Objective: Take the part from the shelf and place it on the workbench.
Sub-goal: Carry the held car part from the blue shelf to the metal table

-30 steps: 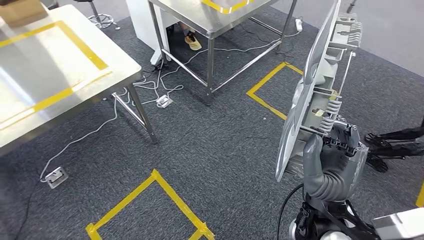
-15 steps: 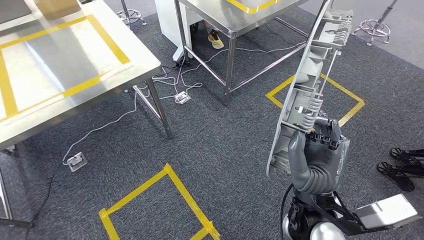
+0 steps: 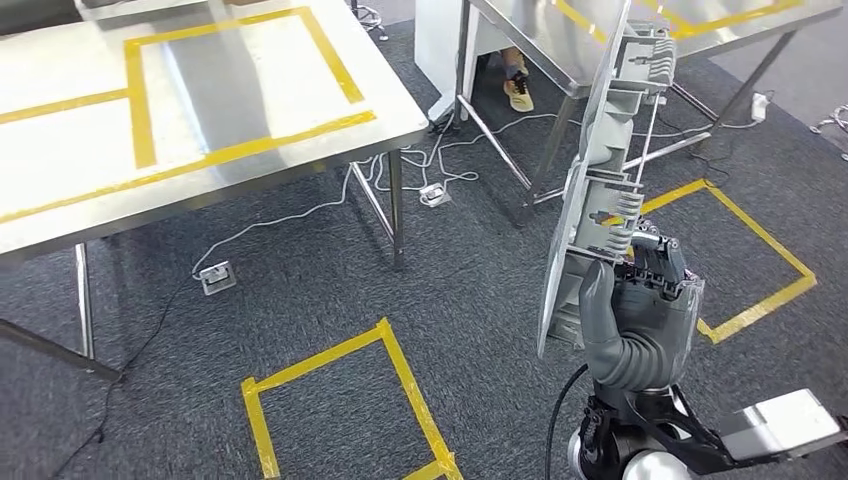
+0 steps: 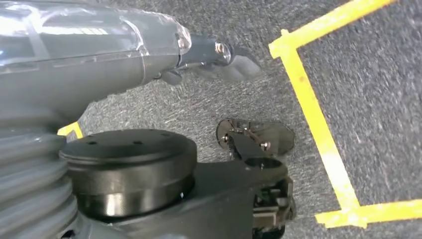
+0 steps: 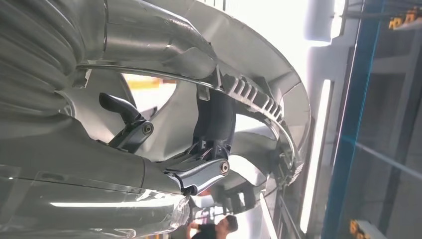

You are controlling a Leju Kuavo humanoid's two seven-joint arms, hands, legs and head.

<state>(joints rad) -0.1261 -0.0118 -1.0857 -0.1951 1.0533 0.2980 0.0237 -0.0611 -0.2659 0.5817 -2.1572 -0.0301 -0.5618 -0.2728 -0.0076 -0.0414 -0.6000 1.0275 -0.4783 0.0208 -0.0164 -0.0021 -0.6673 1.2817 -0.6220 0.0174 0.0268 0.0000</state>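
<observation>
Grey carpet with yellow tape squares lies under me, the bench (image 3: 200, 120) well off to my left; my right hand (image 3: 640, 320) clamps the grey plastic panel (image 3: 600, 190) upright by its lower end, so I should carry it steady, edge clear of the bench legs

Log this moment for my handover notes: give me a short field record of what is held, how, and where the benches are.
held item: long grey ribbed plastic part
holder: right robot hand, gripping its lower end
part pose: upright, leaning slightly
left robot hand: hangs over carpet, state unclear
nearest bench: steel table with yellow tape, ahead-left
second bench: steel table, behind the part
placement: not yet done
</observation>
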